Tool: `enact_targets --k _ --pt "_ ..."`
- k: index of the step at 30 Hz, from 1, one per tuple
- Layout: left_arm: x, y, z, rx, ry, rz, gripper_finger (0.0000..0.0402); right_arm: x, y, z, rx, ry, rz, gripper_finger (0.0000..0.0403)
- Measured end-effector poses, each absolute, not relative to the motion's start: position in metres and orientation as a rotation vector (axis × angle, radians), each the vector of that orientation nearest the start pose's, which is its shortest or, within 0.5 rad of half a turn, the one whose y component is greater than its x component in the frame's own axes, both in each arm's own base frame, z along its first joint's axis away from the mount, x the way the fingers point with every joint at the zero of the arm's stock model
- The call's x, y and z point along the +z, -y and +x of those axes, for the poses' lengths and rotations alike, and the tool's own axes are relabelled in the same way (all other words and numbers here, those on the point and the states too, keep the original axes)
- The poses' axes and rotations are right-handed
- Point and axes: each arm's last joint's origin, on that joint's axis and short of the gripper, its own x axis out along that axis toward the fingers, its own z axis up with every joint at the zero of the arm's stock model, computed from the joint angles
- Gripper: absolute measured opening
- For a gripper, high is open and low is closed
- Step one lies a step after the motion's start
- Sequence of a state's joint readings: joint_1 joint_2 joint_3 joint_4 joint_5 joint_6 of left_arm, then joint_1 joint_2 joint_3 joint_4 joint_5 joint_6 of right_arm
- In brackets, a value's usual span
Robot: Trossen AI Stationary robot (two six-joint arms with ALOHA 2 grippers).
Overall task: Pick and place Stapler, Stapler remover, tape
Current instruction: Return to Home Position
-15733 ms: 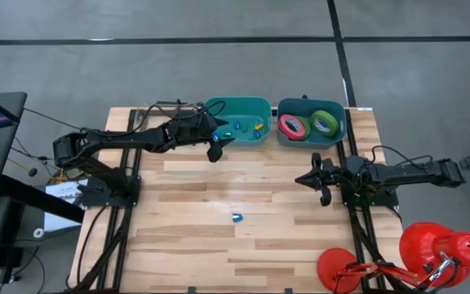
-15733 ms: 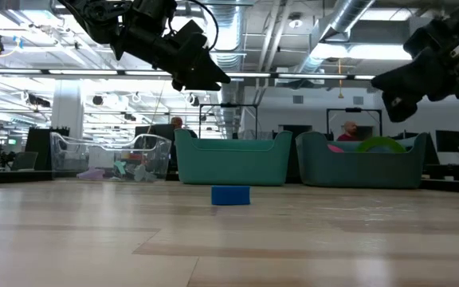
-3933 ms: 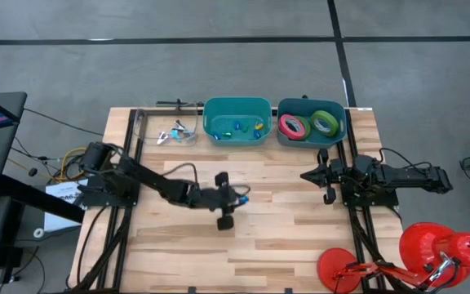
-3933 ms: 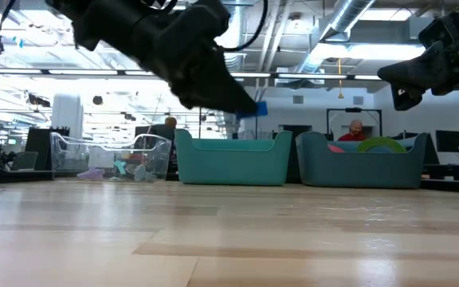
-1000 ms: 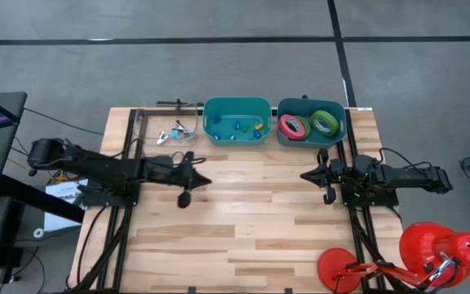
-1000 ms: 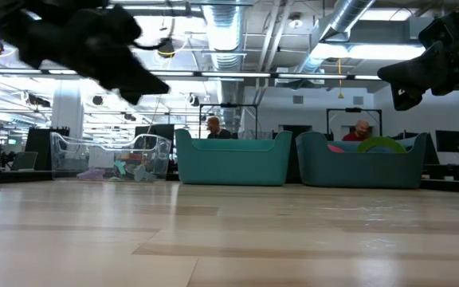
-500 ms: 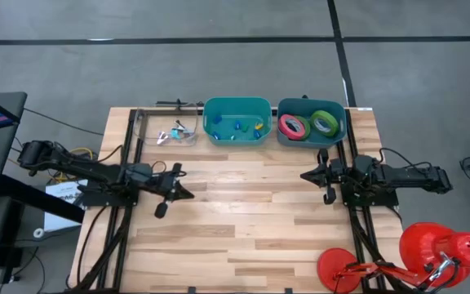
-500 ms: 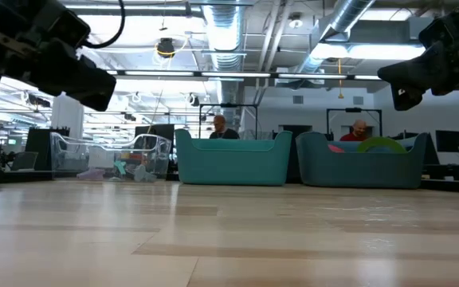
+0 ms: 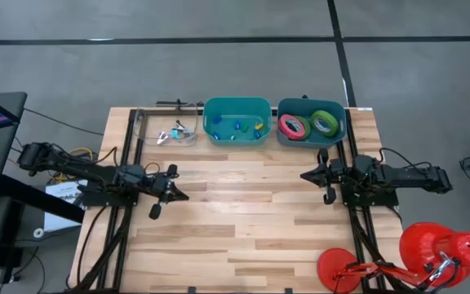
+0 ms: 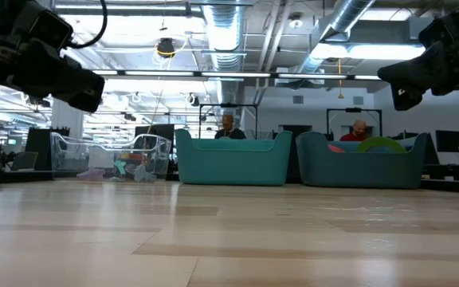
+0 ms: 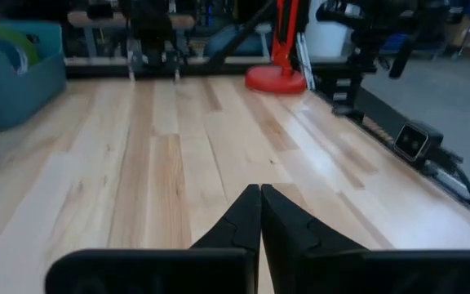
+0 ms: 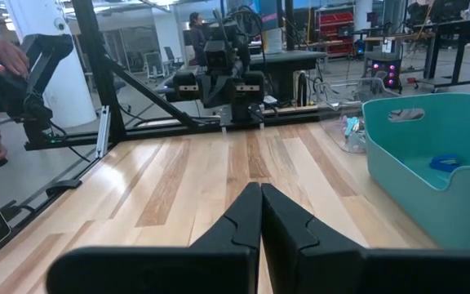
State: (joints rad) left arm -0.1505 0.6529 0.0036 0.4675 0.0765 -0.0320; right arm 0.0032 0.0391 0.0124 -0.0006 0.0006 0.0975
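table (image 9: 243,237): wood top, both arms parked over it.
left gripper (image 9: 178,193) at 9 o'clock, raised off the wood, fingers pressed together on nothing.
right gripper (image 9: 304,175) at 3 o'clock, raised too, fingers together, nothing between them.
green bin (image 9: 237,142) at the 12 o'clock edge, blue-grey bin (image 9: 312,143) beside it toward 1 o'clock.
pink-red tape (image 9: 285,124) and green tape (image 9: 315,122) stand tilted, side by side, in the blue-grey bin.
blue stapler (image 9: 237,126) sits in the green bin among other tiny coloured pieces.
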Motion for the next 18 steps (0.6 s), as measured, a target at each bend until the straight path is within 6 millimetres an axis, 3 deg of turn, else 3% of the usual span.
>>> enact_targets --k 18 --pt "0.152 0.019 0.121 -0.19 -0.162 0.004 0.0003 0.164 0.0 0.099 0.001 -0.028 0.097 0.0"
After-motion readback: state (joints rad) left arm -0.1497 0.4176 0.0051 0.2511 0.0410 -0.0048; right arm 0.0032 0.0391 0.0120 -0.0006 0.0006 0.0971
